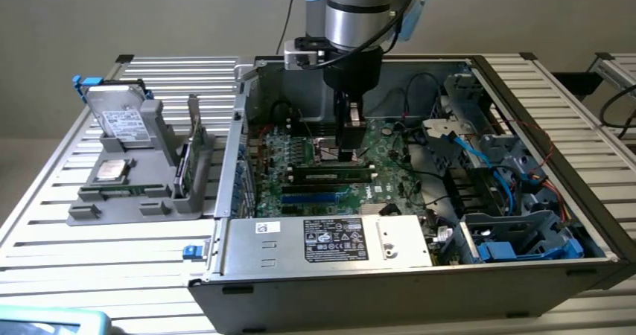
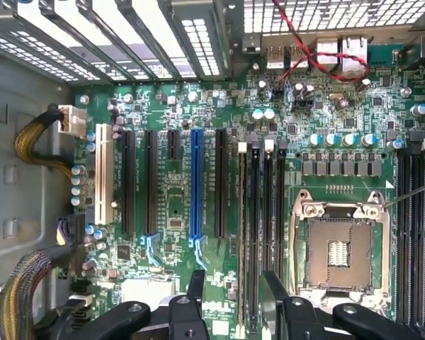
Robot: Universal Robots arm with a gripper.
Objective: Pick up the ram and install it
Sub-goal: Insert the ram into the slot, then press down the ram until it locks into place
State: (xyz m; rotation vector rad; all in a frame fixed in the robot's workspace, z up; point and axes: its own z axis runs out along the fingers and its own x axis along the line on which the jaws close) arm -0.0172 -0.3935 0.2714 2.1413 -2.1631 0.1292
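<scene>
Green ram (image 1: 333, 176), standing upright, seated in slot

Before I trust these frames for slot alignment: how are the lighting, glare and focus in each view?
Exterior view: soft, even light; the motherboard sits in the case's shade, its slots dim under the arm, and the pincer reads dark. Wrist view: bright and crisp across the board, the blue slot clear, slight glare on the metal slot covers; the near pincer fingers look somewhat soft.

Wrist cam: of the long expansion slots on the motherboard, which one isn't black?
The long blue plastic slot among the upright row on the green motherboard. Its long neighbours are black; the white slot sits at the row's end.
</scene>
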